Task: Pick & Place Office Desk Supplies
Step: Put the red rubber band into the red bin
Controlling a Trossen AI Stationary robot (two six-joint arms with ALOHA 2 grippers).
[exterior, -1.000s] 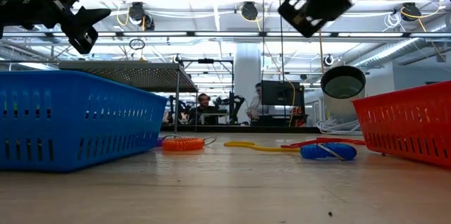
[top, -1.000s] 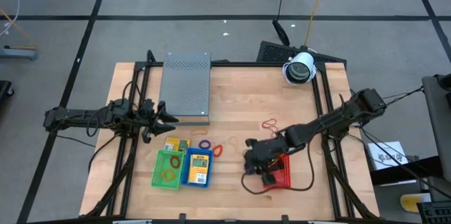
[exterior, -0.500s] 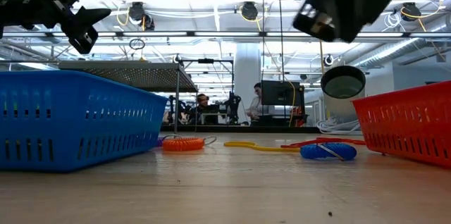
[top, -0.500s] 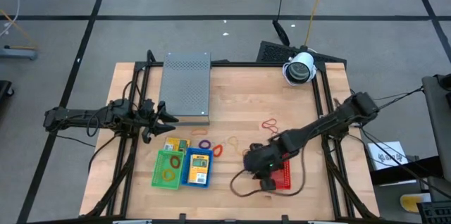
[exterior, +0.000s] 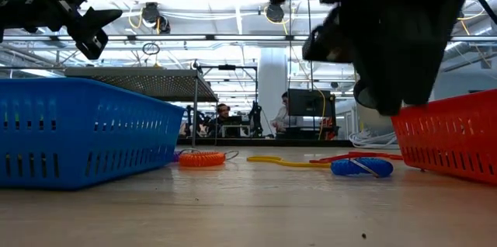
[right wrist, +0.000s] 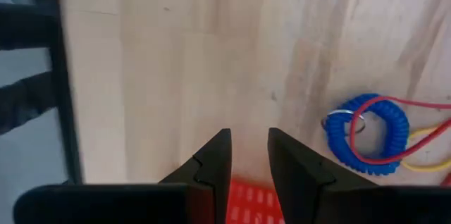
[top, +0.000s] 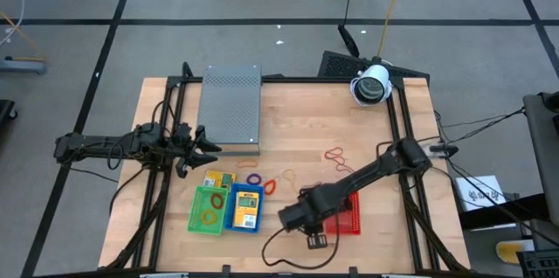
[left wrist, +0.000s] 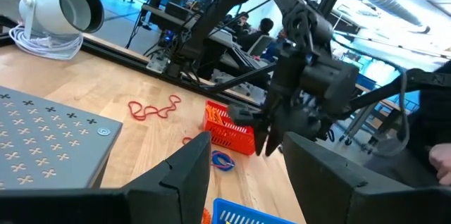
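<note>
Partly sorted: green basket (top: 208, 209), blue basket (top: 244, 208) loaded. Rubber bands (top: 335, 154) were loose mid-desk. Right claw (top: 307, 225) slightly parted, empty, lower centre.

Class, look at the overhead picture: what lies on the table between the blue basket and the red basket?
In the high view, between the blue basket and the red basket lie an orange-red band and the right gripper, over bare wood.

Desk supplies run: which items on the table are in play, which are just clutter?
In play:
- yellow packet in the blue basket
- red rubber bands
- purple band
- blue coil
- green basket, red basket

Clutter:
- grey perforated box
- white camera
</note>
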